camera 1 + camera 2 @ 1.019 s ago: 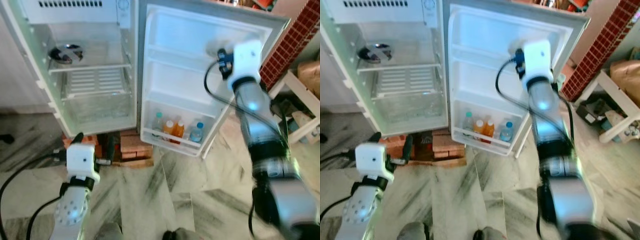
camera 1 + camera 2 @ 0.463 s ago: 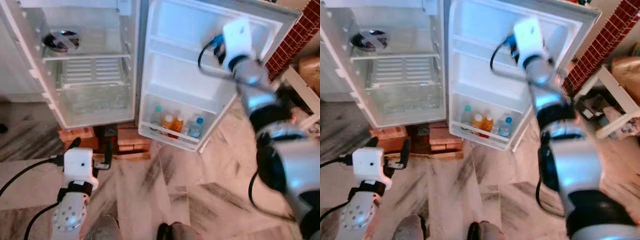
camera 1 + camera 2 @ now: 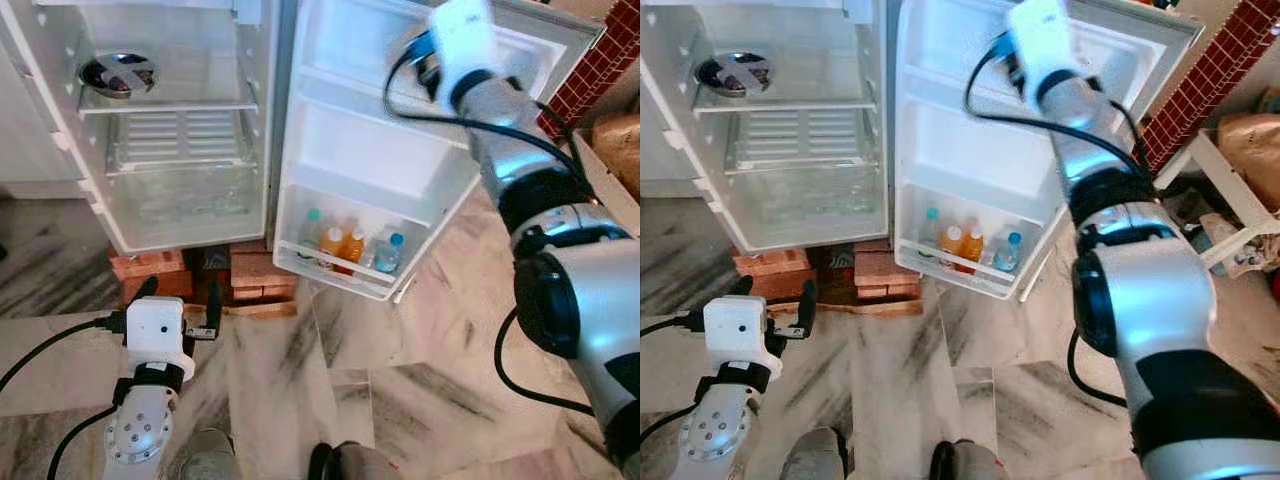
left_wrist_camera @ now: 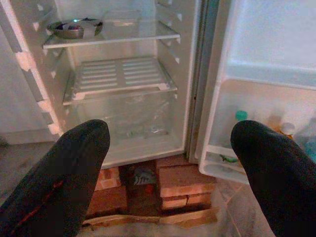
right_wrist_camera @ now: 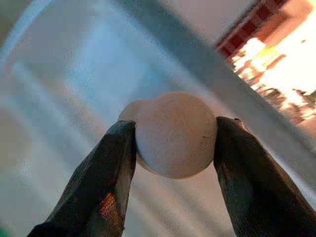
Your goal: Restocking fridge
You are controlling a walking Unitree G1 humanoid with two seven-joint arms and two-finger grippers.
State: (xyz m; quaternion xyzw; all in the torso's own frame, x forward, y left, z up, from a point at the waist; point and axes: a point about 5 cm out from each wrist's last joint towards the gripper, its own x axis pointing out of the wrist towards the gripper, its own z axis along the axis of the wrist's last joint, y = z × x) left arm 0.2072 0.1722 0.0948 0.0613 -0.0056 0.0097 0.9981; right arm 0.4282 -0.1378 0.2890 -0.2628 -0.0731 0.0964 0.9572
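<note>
Right wrist view has the right gripper (image 5: 174, 134) clamped on a pale egg (image 5: 175, 133) up at the fridge door (image 3: 372, 170) top shelf — placing step; next, set it down gently — left gripper (image 4: 168, 163) hangs wide

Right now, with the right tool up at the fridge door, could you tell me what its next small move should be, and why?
Probably ease the right tool forward to the door's top shelf before opening. It is shut on a pale round egg-like object held up by the open fridge door, whose bottom shelf holds bottles. The left tool hangs low and open.
</note>
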